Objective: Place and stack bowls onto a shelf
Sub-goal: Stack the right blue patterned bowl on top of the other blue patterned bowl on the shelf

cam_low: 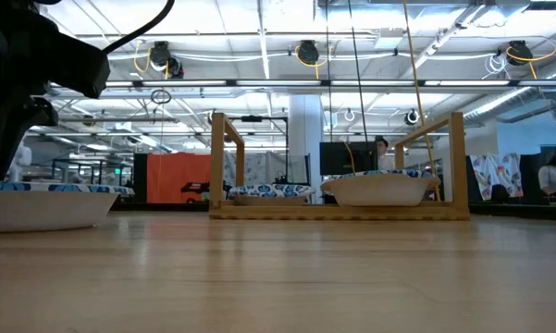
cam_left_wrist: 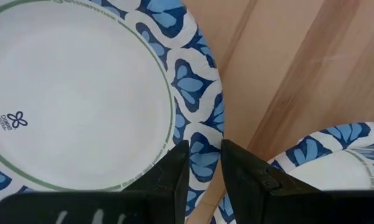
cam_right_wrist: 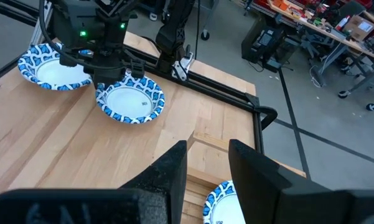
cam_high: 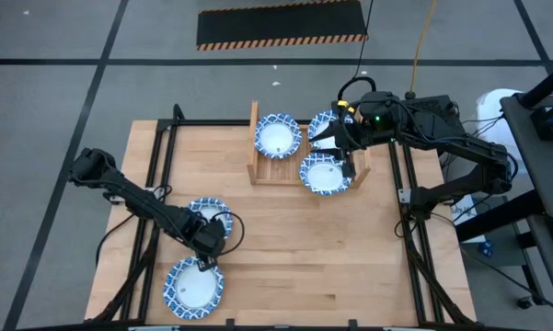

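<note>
On the wooden tabletop point(cam_high: 285, 257), the left gripper point(cam_left_wrist: 204, 171) hovers over a bowl's point(cam_left_wrist: 81, 93) patterned rim.

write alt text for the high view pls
Overhead: the right tool hovers at the wooden shelf, which holds three blue-rimmed bowls. The left tool sits at the rim of one of two bowls near the table's front left.

Layout: shelf at the table's far edge, loose bowls at the near left.

The shelf point(cam_high: 258, 147) holds one bowl point(cam_high: 278, 136) at its left end and a second bowl point(cam_high: 327, 124) at its right end (partly under the right gripper point(cam_high: 342, 138)). A third bowl point(cam_high: 325, 173) lies in the front of the shelf's right half. Near left, a fourth bowl point(cam_high: 193, 284) lies before a fifth bowl point(cam_high: 202, 211), the left gripper point(cam_high: 207, 261) between them.
</note>
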